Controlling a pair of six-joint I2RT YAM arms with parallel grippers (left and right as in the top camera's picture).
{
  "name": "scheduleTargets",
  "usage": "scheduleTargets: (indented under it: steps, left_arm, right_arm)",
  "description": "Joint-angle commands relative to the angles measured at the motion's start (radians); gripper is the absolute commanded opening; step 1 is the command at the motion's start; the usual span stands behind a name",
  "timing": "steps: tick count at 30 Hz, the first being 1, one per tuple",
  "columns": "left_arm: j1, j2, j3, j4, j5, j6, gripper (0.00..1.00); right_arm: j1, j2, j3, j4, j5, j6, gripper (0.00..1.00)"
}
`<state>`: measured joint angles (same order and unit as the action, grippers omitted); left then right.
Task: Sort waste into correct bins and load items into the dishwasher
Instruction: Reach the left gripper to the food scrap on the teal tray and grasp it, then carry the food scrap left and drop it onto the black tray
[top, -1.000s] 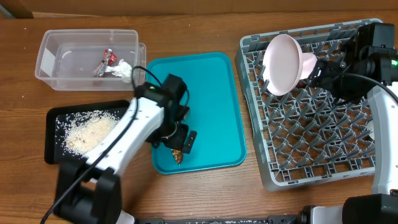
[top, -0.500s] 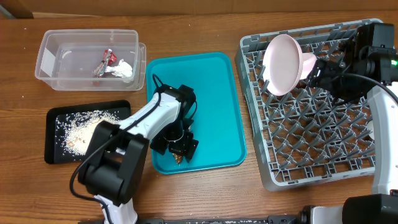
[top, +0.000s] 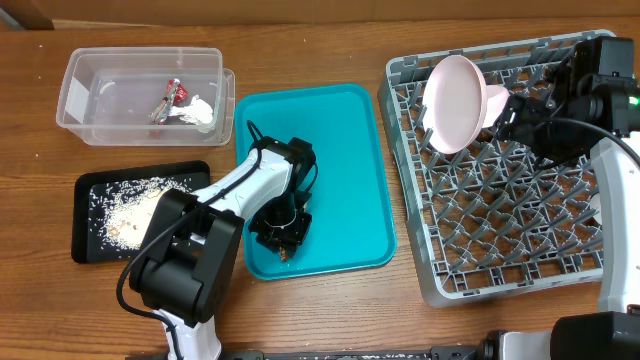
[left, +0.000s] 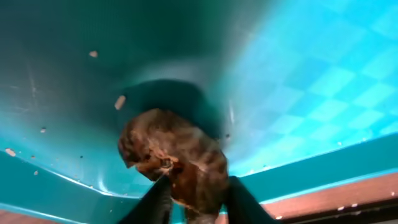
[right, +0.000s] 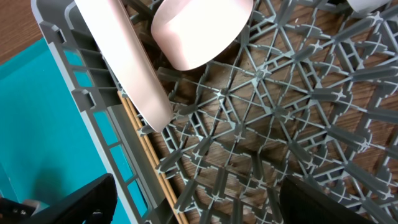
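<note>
Four things are set directly on a brown wooden table (top: 300, 40). A clear plastic tub (top: 70, 95) is placed at the far left, and a shallow black tray (top: 82, 215) is laid nearer, just below it. A teal tray (top: 340, 150) is laid in the middle, close beside both. A large grey dish rack (top: 410, 200) is set at the right, parted from the teal tray by a narrow strip of wood.

I count one plate (top: 450, 105), one bowl (right: 199, 28), one rack (top: 500, 230). One clear tub (top: 120, 100), one black tray (top: 90, 240), one teal tray (top: 340, 150), one scrap (left: 177, 162).
</note>
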<state>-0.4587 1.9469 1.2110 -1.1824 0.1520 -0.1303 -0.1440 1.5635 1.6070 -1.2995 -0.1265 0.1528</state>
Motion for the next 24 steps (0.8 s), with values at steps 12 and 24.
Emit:
scheduleTargets:
  steps: [12,24]
  left_arm:
    - [0.019,-0.039,0.042,0.008,-0.092,-0.088,0.04]
    - [0.332,-0.341,0.070,0.044,-0.299,-0.165,0.04]
  right_arm:
    - [-0.001,-0.005,0.016,0.003,-0.006,0.001,0.85]
    - [-0.001,-0.005,0.016,0.004,-0.006,0.001,0.85]
